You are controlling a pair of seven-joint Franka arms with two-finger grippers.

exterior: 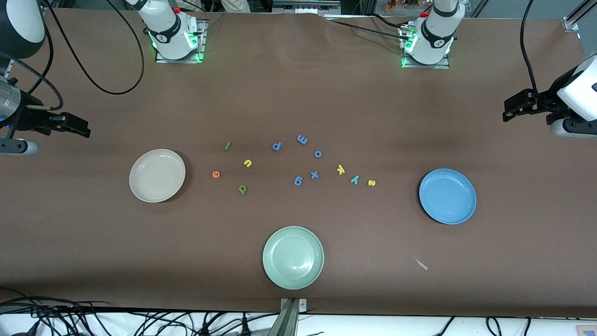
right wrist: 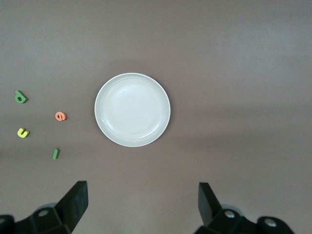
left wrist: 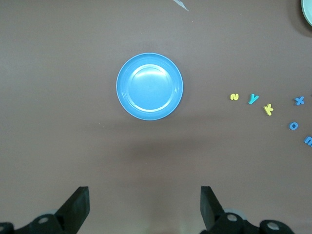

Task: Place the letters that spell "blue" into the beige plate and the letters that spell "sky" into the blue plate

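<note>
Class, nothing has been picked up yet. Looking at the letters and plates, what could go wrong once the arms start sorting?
1. The periwinkle letters lie between both word groups; one could be grabbed by mistake.
2. The yellow k, teal y and yellow s sit close together, so open fingers might nudge a neighbour.
3. The pale green plate could wrongly receive letters.

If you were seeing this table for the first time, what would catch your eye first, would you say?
Three round plates stand out: the beige plate toward the right arm's end, the blue plate toward the left arm's end, and a pale green plate nearest the front camera. Between them lies a loose scatter of tiny foam letters, none yet on a plate.
</note>
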